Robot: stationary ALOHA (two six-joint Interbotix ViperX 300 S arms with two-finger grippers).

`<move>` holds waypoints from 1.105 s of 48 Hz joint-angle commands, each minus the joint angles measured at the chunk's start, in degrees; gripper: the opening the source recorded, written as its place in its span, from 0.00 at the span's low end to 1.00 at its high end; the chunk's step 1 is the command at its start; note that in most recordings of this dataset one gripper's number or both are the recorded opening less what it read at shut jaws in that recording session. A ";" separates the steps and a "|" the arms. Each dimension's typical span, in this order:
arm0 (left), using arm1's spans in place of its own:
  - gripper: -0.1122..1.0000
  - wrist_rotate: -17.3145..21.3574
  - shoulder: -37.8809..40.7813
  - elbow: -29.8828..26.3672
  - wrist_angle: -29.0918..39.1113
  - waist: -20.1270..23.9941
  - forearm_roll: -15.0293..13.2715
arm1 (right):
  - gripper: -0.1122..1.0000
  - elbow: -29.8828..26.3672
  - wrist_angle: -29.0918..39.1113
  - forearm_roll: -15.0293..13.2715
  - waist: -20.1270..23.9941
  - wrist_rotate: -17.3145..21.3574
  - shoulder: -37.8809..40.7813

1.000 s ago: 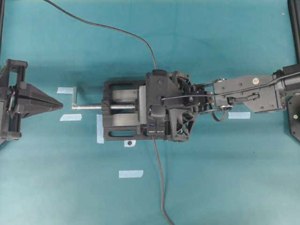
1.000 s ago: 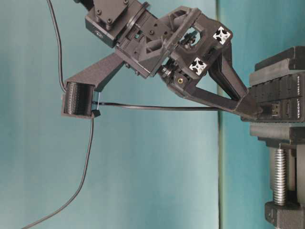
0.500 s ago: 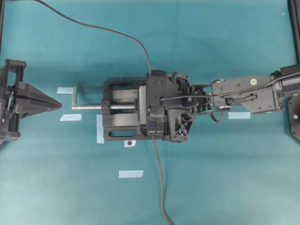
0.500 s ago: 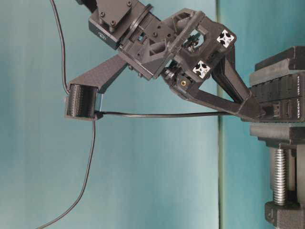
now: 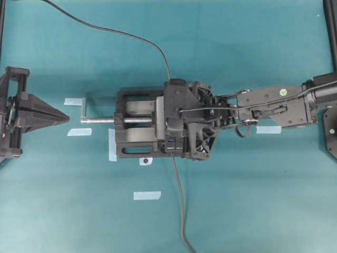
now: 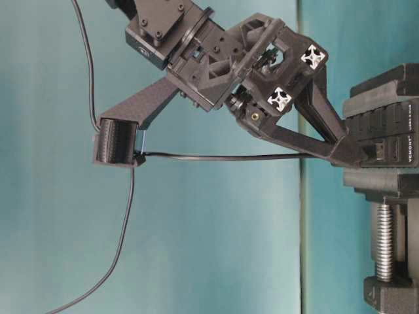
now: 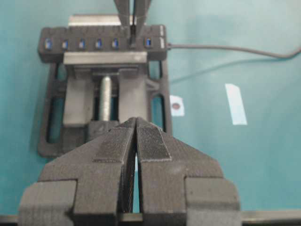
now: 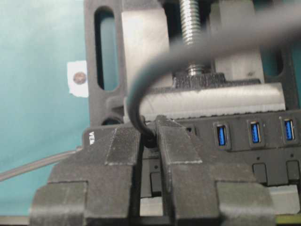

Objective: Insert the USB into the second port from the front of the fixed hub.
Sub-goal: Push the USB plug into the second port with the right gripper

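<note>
My right gripper [image 8: 150,128] is shut on the black USB [image 8: 150,140], whose thin cable [image 8: 141,89] arches up out of the fingertips. The plug stands at the second port from the lead end of the fixed hub [image 8: 263,157]. The fingers hide how deep the plug sits. In the left wrist view the plug [image 7: 133,36] meets the hub [image 7: 84,34] between the right fingers [image 7: 123,9], with blue ports on either side. The table-level view shows the fingertips [image 6: 350,149] against the hub [image 6: 386,127]. My left gripper [image 5: 67,117] is shut and empty, far to the left.
A black vise [image 5: 131,147] with a silver screw [image 5: 100,120] clamps the hub. The hub's own lead [image 5: 179,200] runs toward the near table edge. The USB's cable [image 5: 131,36] trails to the upper left. Several tape strips [image 5: 147,195] lie on the teal table.
My right gripper has pressed slightly closer to the hub with the USB, and its wrist has shifted a little. The cable's loop moved with it. The left arm stayed still.
</note>
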 commanded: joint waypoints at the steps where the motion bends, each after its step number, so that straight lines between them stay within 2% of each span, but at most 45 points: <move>1: 0.10 -0.09 0.18 -0.62 -0.44 0.09 0.09 | 0.17 0.79 1.05 0.44 1.05 0.70 0.97; 42: 0.10 -0.18 0.26 -0.53 -0.53 0.09 0.18 | 0.17 1.32 1.41 0.44 1.23 0.70 1.58; 53: 0.10 -0.18 0.18 -0.62 -0.53 0.09 0.09 | 0.17 0.70 -0.35 0.44 1.23 0.62 0.18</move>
